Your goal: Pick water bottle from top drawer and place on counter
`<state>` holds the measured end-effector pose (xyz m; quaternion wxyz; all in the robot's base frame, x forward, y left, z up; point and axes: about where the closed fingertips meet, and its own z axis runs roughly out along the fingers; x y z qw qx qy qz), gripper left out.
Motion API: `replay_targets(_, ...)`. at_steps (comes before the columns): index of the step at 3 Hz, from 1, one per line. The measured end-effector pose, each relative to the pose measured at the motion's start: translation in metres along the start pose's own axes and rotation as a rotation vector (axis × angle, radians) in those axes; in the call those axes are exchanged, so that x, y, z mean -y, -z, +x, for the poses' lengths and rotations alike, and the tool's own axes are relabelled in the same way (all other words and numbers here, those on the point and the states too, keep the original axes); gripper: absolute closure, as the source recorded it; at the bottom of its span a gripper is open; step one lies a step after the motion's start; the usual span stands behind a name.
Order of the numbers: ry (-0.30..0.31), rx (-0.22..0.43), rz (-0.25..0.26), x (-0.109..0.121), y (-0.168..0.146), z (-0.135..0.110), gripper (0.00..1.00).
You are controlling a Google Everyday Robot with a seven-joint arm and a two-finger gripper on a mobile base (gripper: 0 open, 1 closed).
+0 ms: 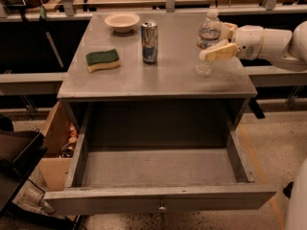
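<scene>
The bench [163, 80], the grey metal top of the cabinet, carried everything in play, and below it the top drawer [158, 198] stood pulled fully out with nothing visible on its floor, so the lifting-out part of the task looked finished. The white arm [268, 43] reached in from the right at bench height, and its jaws sat at the right side of the bench, open around the water bottle [209, 35]; one tan finger [219, 51] crossed the front of it and the other showed behind. The bottle stood upright, its base apparently down on the bench near the right edge, well apart from the drink can [149, 42], the green sponge [102, 60] and the small bowl [122, 21]. What seemed left was only to draw the arm clear without tipping the bottle.
</scene>
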<state>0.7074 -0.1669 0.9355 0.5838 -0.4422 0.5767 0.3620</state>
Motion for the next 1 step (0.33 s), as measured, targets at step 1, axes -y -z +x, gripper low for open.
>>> replay_targets(1, 0.0, 0.0, 0.0, 0.0, -0.0001, 0.0, 0.0)
